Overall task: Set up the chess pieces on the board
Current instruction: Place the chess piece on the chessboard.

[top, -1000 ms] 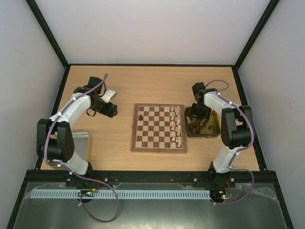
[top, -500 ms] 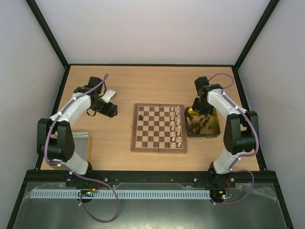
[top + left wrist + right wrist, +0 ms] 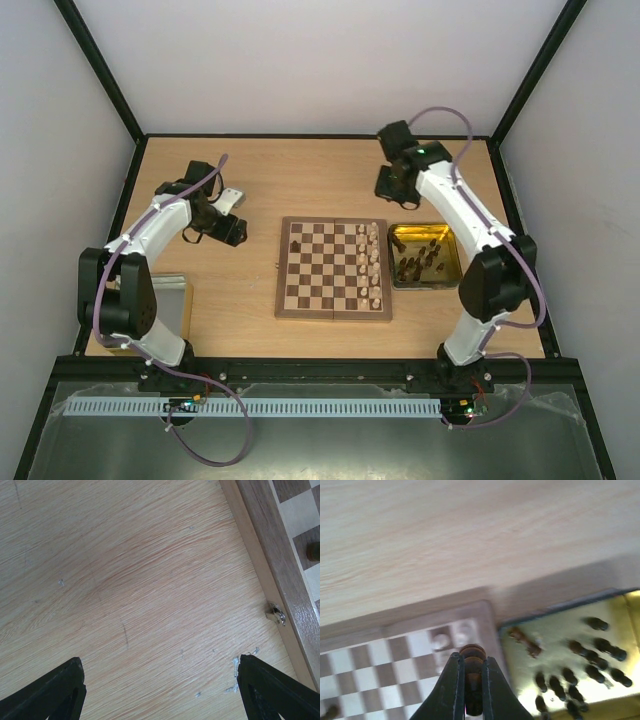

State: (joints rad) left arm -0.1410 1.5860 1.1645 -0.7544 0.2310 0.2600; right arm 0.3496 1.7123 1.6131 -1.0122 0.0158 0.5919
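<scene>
- Between the fingers of the right gripper sits one dark brown chessman. The jaws are pressed together on its body, and its rounded head shows just above the fingertips.
- Under that gripper, in the wrist view, lies a corner of the board. Two pale chessmen stand on the squares nearest the held piece, too blurred to name.
- Just to the side of the gripper is the yellow tray, its edge close beside the board's border. Loose dark chessmen lie scattered in the tray.
- From overhead, the right gripper hangs above the table, off the far right corner of the board and beyond the far edge of the tray.
- Along the board's side nearest this gripper stand the cream chessmen in two files. One dark piece stands alone on the third square from the far corner on the opposite side.
- Across the board, the left gripper has its jaws spread wide. It holds nothing and touches nothing, and only bare wood shows between its fingers.
- Beside the left gripper runs the board's border, with a small metal latch on its edge.
</scene>
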